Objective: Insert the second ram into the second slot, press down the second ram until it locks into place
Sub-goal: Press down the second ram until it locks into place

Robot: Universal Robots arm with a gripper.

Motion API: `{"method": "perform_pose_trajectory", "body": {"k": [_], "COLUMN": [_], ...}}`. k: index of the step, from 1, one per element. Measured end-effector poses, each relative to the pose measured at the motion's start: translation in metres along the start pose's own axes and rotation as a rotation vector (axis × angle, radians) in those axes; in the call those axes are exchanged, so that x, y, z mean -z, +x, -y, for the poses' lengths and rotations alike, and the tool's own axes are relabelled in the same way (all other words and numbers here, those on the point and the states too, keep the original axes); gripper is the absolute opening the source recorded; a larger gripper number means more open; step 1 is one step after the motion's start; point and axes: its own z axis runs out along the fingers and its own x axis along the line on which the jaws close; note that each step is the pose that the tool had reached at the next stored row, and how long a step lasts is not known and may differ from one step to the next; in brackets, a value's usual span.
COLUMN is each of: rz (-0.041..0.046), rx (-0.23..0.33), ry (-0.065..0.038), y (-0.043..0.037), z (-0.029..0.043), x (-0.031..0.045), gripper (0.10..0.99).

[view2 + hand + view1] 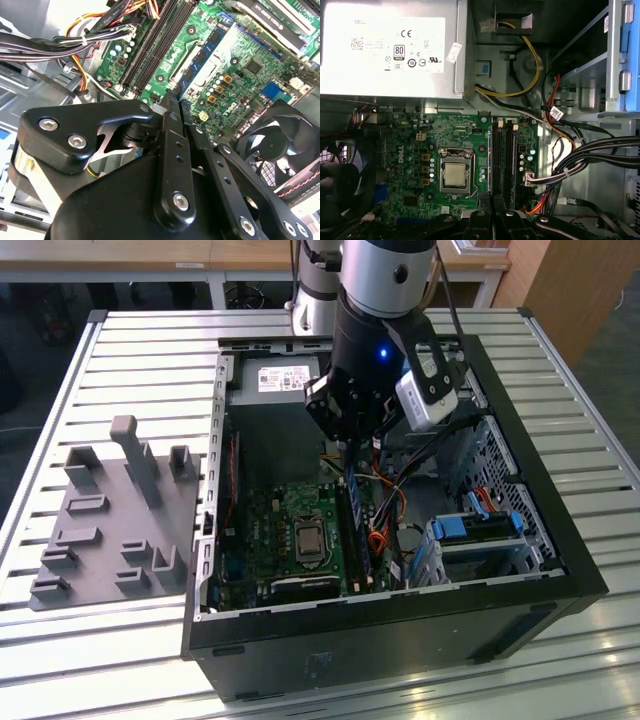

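My gripper (350, 462) hangs inside the open computer case, just above the far end of the memory slots (357, 530) on the green motherboard (290, 535). Its two black fingers (169, 125) are closed on a ram stick, which shows between them. A long, thin dark-blue stick, the second ram (364, 538), is held on edge above the board, not yet in a slot. In the first wrist view the slots (503, 160) run straight away from the fingertips (485, 201). I cannot tell from these views whether the end clips are latched.
The case's black walls (540, 500) surround the work area. A bundle of black, orange and yellow cables (580, 160) lies close beside the slots. The power supply (390, 47) sits beyond them, a fan (280, 145) at the board's other side. A grey fixture tray (110, 515) lies on the exterior view's left.
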Motion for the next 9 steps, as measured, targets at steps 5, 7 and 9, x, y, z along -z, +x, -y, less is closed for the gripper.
{"method": "perform_pose_trajectory", "body": {"k": [5,7,9], "rz": [0.0063,0.0094,0.0128], "rx": [0.000,0.000,0.001], "ry": [0.000,0.000,-0.002], "y": [-0.0003,-0.0004,-0.0004], "z": [0.0000,0.0000,0.0000], "x": [-0.0065,-0.0089,-0.0108], "gripper": [0.137,0.137,0.137]}}
